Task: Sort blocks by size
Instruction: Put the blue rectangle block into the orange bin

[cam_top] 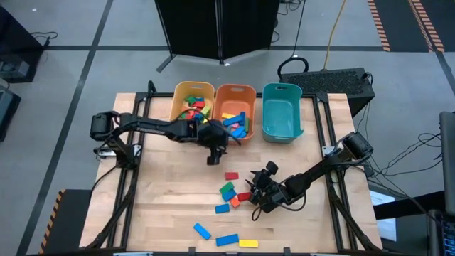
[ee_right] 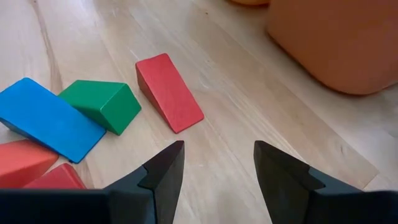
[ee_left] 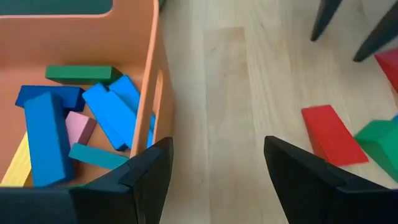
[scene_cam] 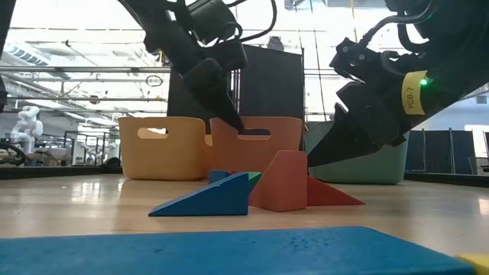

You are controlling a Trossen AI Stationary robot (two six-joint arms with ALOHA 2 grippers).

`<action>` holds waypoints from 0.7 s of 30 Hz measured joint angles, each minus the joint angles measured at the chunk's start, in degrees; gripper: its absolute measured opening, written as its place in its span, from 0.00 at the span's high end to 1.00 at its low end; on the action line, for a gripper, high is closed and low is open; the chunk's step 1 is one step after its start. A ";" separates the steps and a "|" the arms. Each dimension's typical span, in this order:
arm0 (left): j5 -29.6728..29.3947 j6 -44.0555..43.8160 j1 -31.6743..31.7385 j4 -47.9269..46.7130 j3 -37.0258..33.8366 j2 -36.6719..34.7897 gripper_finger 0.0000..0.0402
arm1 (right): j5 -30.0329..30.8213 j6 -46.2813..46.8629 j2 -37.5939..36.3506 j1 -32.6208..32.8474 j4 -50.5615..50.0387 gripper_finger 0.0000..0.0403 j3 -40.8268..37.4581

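Several blocks lie loose on the table's near middle: a red wedge [cam_top: 232, 176], a green block [cam_top: 227, 188] and blue ones [cam_top: 222, 208]. More blocks fill the yellow bin [cam_top: 193, 102] and the orange bin [cam_top: 235, 110]. My left gripper [cam_top: 213, 156] hovers open just in front of the orange bin's near wall [ee_left: 152, 93], slanting down, with bare table between its fingers [ee_left: 217, 149]. My right gripper [cam_top: 254, 189] stands open low over the table, right of the loose pile. It points at the red wedge [ee_right: 169, 92] and green block [ee_right: 102, 104] and touches neither.
A teal bin [cam_top: 281, 112] stands right of the orange one at the far edge. Near the front edge lie two blue bars [cam_top: 202, 230], [cam_top: 227, 240] and a yellow bar [cam_top: 248, 243]. Bare wood shows on the table's left half [cam_top: 163, 185].
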 joint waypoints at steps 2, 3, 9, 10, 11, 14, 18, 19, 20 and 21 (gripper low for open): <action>0.00 -0.11 0.08 -0.37 0.28 0.00 0.37 | 0.00 0.00 0.00 0.01 -0.04 0.55 0.00; 0.02 -0.09 -0.20 -1.27 0.69 -0.32 0.37 | 0.00 0.02 0.00 0.01 -0.04 0.55 0.00; -0.52 -2.59 -4.43 -8.50 3.35 -4.62 0.37 | 1.92 -0.04 0.00 0.01 -0.09 0.55 0.00; -0.65 -3.06 -5.49 -9.51 3.41 -5.43 0.37 | 2.47 -0.06 0.00 0.03 -0.10 0.55 0.00; -0.77 -3.28 -6.77 -10.80 3.41 -6.12 0.37 | 2.83 -0.06 0.02 0.16 -0.19 0.55 0.00; -0.67 -5.40 -11.38 -15.55 3.43 -8.02 0.37 | 3.10 -0.07 0.02 0.30 -0.40 0.55 0.00; 0.68 -9.03 -18.35 -19.91 3.41 -8.72 0.37 | 3.13 -0.36 0.02 0.38 -0.47 0.55 0.00; 1.17 -10.03 -20.19 -19.87 3.43 -8.72 0.37 | 3.13 -0.44 0.02 0.38 -0.46 0.55 0.00; 1.64 -10.74 -22.02 -19.89 3.41 -8.72 0.37 | 3.13 -0.50 0.02 0.38 -0.48 0.55 0.00; 2.05 -11.86 -23.92 -19.82 3.43 -8.72 0.37 | 3.14 -0.50 0.02 0.38 -0.45 0.55 0.00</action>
